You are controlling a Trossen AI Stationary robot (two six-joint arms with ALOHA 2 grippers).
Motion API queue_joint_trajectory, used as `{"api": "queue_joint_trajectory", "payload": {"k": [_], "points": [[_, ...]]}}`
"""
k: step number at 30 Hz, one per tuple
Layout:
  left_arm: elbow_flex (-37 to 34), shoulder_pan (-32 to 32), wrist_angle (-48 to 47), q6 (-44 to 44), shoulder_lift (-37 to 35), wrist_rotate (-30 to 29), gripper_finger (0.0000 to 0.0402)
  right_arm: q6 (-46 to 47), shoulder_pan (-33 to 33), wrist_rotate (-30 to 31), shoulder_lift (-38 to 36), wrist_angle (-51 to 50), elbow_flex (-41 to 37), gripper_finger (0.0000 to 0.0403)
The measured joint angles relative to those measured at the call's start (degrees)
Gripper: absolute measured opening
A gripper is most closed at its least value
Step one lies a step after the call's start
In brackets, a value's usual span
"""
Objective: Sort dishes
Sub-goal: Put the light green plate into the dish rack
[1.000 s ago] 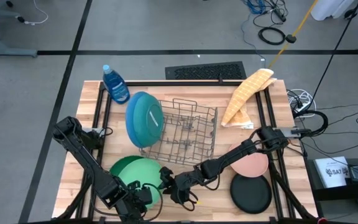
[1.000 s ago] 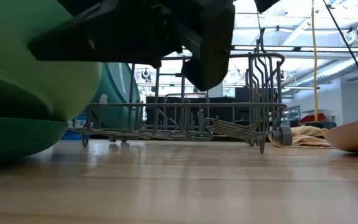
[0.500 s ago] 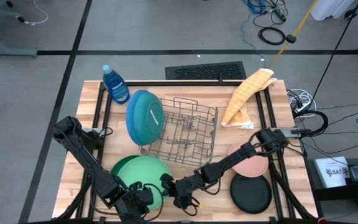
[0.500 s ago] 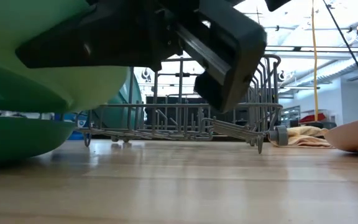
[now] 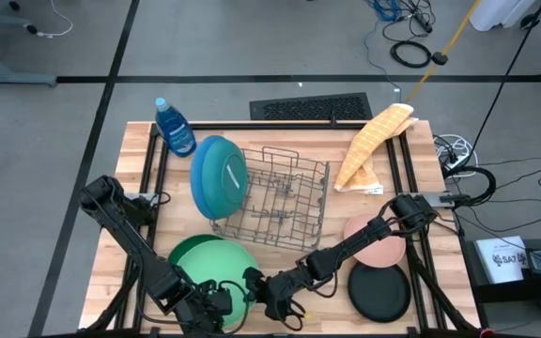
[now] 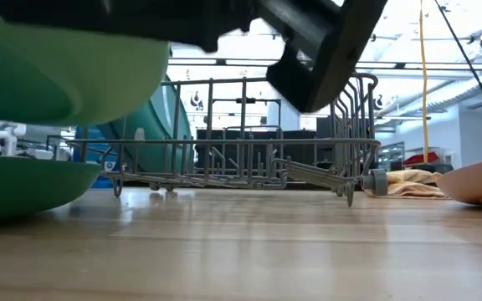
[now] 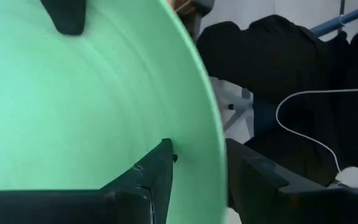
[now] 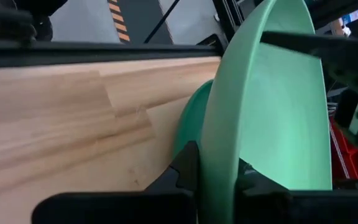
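A light green plate is tilted up above a darker green plate that lies on the table at the near left. My right gripper is shut on the light plate's rim at its right side. My left gripper is open at the plate's near edge, one finger over the plate's inside and one outside the rim. A teal plate leans on edge against the wire rack, with a blue one behind it. A pink plate and a black plate lie flat at the near right. My right gripper pinches the light green plate's rim between its two fingers, one on the inner face and one on the underside. The fingers come from the table's right, slanting down. The plate is tilted, its held side clear of the darker plate. My left gripper has its fingers on either side of the rim; whether they touch it, I cannot tell.
A blue soap bottle stands at the far left corner. A yellow cloth lies at the far right. The rack fills the table's middle, and bare wood lies between the green plates and the black plate.
My right gripper has moved a little toward the table's near edge along the light green plate's rim and rolled slightly. The light green plate's edge has come up off the darker green plate, leaving a gap between them in the low view.
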Motion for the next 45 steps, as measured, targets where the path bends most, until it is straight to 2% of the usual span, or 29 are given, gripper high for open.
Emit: {"api": "queue_joint_trajectory", "payload": {"k": [4,7,14,23,29,35,38,45], "points": [[0.0,0.0,0.1,-0.2,0.0,1.0,0.014,0.3,0.5,0.1,-0.3,-0.3,0.0,0.0015],[0.0,0.0,-0.3,-1.6,0.0,1.2,0.0122,0.3,0.7,0.2,-0.4,-1.2,0.6,0.0015],[0.1,-0.9,-0.6,-1.1,-0.1,1.1,0.0016,1.4,1.7,-0.4,-0.4,-2.9,2.4,0.0015],[0.1,-2.4,2.3,0.5,-0.3,0.9,0.0004,2.2,2.2,-0.8,-0.3,-5.7,5.3,0.0026],[3.3,-3.0,1.7,4.5,-0.3,2.4,0.0002,0.3,4.0,6.0,-0.4,-3.0,6.5,0.0089],[8.4,-3.7,-4.7,5.9,-0.3,2.9,0.0001,-3.8,5.7,12.9,-0.5,2.5,6.6,0.0172],[10.3,-4.2,-7.9,5.9,-0.3,2.6,0.0001,-7.3,6.6,18.5,-0.6,6.5,6.6,0.0203],[13.6,-4.9,-13.9,6.1,-0.3,0.3,0.0001,-15.9,7.9,29.7,-0.6,14.2,6.6,0.0231]]}}
